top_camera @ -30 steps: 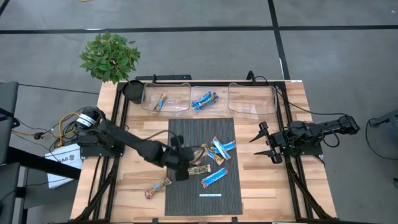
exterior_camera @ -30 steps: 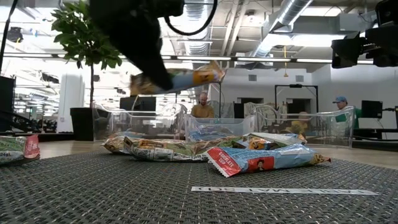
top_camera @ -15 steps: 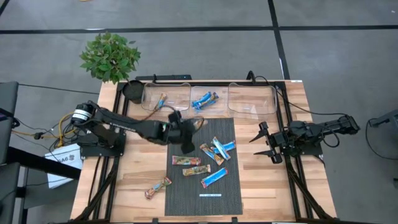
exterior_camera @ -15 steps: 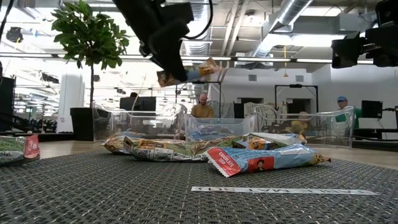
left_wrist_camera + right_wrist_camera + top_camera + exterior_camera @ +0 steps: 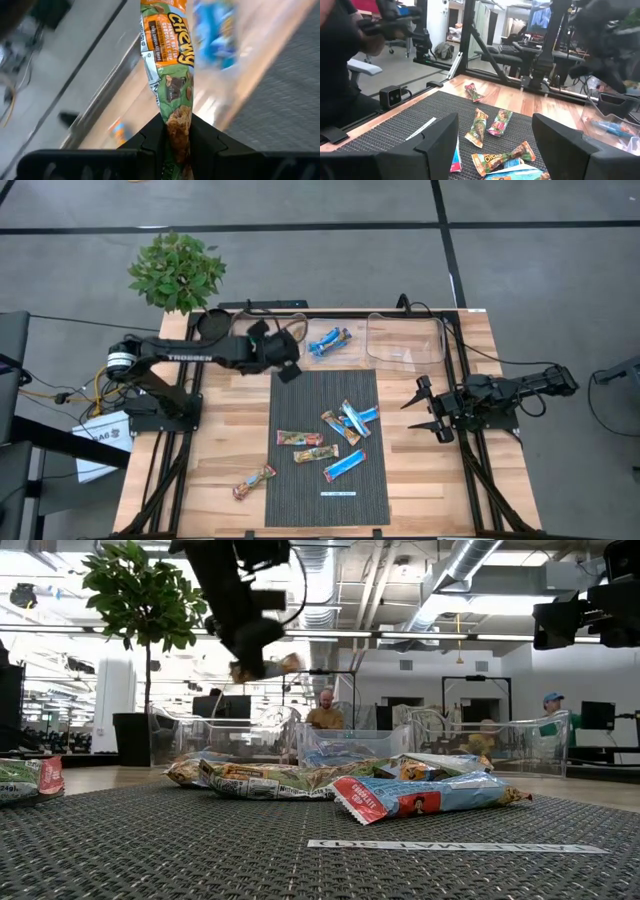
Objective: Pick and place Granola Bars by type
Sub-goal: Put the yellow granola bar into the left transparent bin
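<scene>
A: Where's the left gripper [image 5: 283,360]?
B: Above the left bin [image 5: 262,340], jaws clamped on a brown chewy bar [image 5: 172,75]. It's a carry step; next it needs lowering and release.
A: The right gripper [image 5: 425,408]?
B: Parked, jaws wide, empty; most other bars [image 5: 325,440] lie on the mat [image 5: 300,490].

Held bar [image 5: 170,65] orange-green with brown chunk print, bars on the dark grey woven mat [image 5: 300,500] mixed bright blue [image 5: 343,466] and tan/brown [image 5: 300,439], blue pair [image 5: 329,341] at 12 o'clock, surface [image 5: 225,450] light wood-grain.
</scene>
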